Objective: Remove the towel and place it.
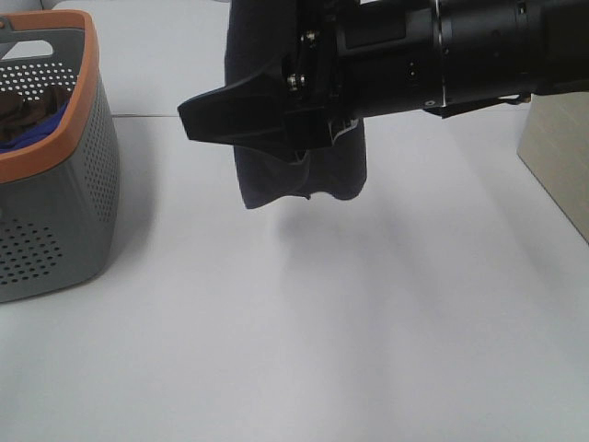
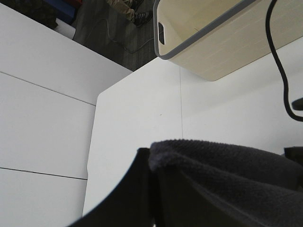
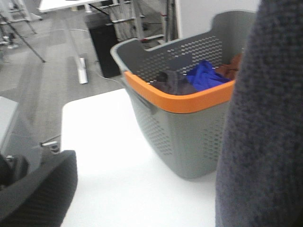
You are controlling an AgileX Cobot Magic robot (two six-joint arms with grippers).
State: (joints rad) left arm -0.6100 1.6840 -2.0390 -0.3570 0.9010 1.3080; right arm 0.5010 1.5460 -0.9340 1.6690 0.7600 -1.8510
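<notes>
**A:** Status of the towel (image 1: 269, 182)?

**B:** Airborne; it hangs above the table (image 1: 322, 359), well apart from the basket (image 1: 87, 175) and touching neither. The left gripper (image 2: 154, 163) is clamped on a bunched fold; one finger presses into the plush, the other is hidden behind it. The right gripper (image 1: 210, 122) reaches across just beside the cloth; its wrist view shows one finger off to the side with table between finger and cloth, so I read its jaws as apart and holding nothing.

**A:** Handling properties?

**B:** Judged light, soft and fully limp; it folds under its own weight, and the pile should resist slipping. Recommended hold: a free lower corner or hem, so the cloth can be stretched flat between two holds; a mid-panel pinch only bunches it.

**A:** Clearances?

**B:** White tabletop shows beneath and in front of the cloth; the basket bounds one side and the beige box (image 1: 557, 170) the other; a table edge runs close beside that box, so set down short of it.
</notes>
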